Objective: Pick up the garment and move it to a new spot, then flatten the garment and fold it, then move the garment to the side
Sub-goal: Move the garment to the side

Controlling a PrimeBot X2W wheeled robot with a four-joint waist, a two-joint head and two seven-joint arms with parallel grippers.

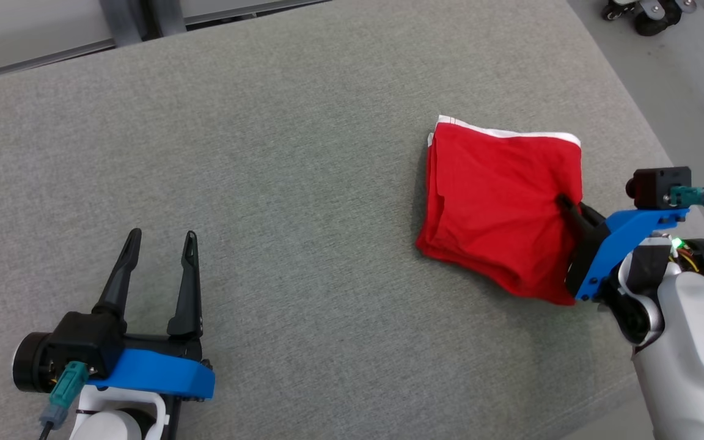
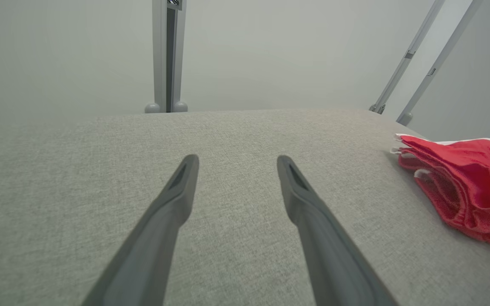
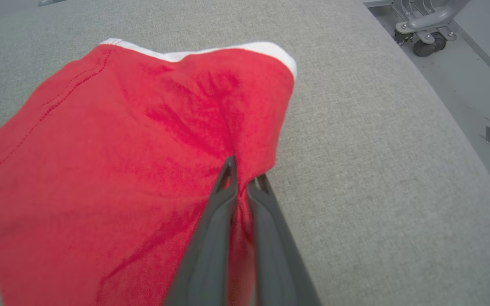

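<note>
Right gripper [image 3: 245, 170], clenched on the edge of the folded red cloth garment [image 3: 121, 161] spread just ahead of it, should lift little and slide slowly so layers stay stacked; left gripper [image 1: 162, 234] rests spread wide, well apart.

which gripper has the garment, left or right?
The right gripper, shut on the edge of the red garment nearest it. The left gripper is open over the grey surface, apart from the garment.

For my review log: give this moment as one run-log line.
garment: folded, on table | right gripper: shut on garment's right edge | left gripper: open, away from garment
</note>
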